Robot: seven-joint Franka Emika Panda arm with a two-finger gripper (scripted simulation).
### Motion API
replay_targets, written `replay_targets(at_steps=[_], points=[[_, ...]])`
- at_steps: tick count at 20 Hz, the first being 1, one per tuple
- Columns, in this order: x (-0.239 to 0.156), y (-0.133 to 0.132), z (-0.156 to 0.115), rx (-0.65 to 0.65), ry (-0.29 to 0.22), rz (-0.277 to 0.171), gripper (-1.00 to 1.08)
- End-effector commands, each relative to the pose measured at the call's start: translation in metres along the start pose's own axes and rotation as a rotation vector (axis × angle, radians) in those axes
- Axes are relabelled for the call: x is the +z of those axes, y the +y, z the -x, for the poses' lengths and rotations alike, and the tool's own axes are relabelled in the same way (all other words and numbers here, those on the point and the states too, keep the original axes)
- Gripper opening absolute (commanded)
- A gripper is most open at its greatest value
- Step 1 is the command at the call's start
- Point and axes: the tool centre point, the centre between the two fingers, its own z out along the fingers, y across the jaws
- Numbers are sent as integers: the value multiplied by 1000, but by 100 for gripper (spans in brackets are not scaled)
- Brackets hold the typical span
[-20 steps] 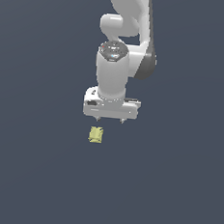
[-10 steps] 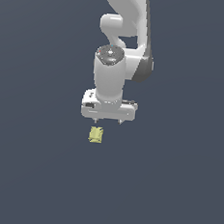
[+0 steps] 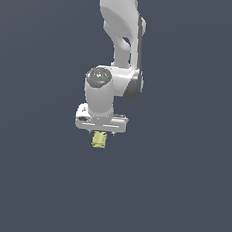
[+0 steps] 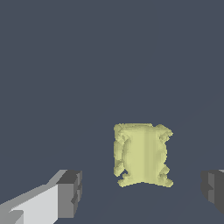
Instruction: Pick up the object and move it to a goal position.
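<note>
The object (image 3: pixel 99 140) is a small pale yellow-green blocky lump lying on the dark grey floor. In the exterior view the white gripper (image 3: pixel 101 132) sits directly over it, and the lump's upper edge shows just below the gripper body. In the wrist view the object (image 4: pixel 142 155) lies between the two dark finger pads (image 4: pixel 70 192), with clear gaps on both sides. The gripper (image 4: pixel 142 190) is open and touches nothing.
The white arm (image 3: pixel 121 33) rises from the gripper to the top of the exterior view. The dark grey floor (image 3: pixel 180 194) surrounds the object on all sides. No other object shows.
The gripper has moved down and toward the exterior view's left, from above and beside the object to straddling it. The object has not moved.
</note>
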Motion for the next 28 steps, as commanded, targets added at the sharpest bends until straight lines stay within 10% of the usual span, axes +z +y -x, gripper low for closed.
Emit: replay_targets(at_steps=[1,24,25,28], points=[[12,8,1,1,-1,3,100],[71,15,2,2,-2,5,100],[71,15,2,2,-2,5,-100],[71,15,2,2,-2,5,-100]])
